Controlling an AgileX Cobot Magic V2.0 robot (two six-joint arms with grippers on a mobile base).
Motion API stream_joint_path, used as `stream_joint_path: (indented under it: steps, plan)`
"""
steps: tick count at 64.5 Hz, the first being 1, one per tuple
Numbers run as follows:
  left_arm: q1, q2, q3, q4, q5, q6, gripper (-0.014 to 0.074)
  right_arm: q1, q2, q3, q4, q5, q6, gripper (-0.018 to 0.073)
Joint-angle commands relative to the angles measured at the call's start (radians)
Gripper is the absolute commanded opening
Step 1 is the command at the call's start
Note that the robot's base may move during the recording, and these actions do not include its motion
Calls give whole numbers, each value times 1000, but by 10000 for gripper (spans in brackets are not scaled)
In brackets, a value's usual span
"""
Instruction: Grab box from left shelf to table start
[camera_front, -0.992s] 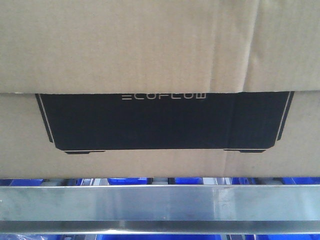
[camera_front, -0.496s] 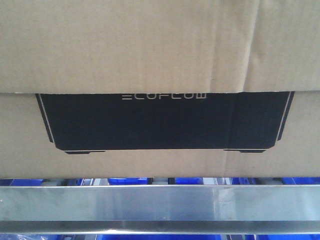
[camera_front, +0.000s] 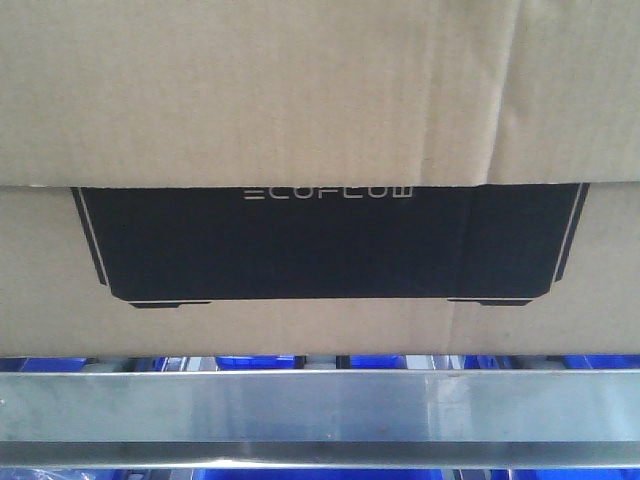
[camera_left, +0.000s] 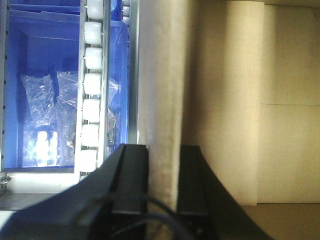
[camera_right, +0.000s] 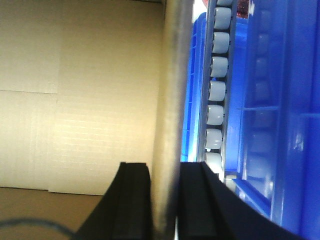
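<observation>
The brown cardboard box (camera_front: 300, 100) with its black ECOFLOW panel fills the front view, just above the shelf's silver front rail (camera_front: 320, 405). In the left wrist view my left gripper (camera_left: 163, 147) is shut on a cardboard edge of the box (camera_left: 157, 75), one black finger on each side. The right wrist view shows my right gripper (camera_right: 165, 164) shut the same way on the opposite cardboard edge of the box (camera_right: 172, 75). The table is out of view.
Blue plastic bins (camera_left: 45, 50) holding clear bags sit beneath the shelf, beside a track of white rollers (camera_left: 92, 100). More blue bins (camera_right: 280, 100) and rollers (camera_right: 218, 75) lie on the right side. Blue shows under the box (camera_front: 250, 361).
</observation>
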Motion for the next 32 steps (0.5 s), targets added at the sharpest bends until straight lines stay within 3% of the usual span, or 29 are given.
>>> stream_joint_path:
  steps: [1, 18, 32]
  plan:
    - [-7, -24, -32, -43, -76, -12, -104, -2, -20, -37, 11, -33, -18, 57]
    - [-5, -24, -32, -36, -99, -14, -101, -2, -20, -37, 45, -75, 37, 57]
    - [-5, -84, -32, -25, -104, -68, -100, -2, -59, -37, 45, -108, 51, 57]
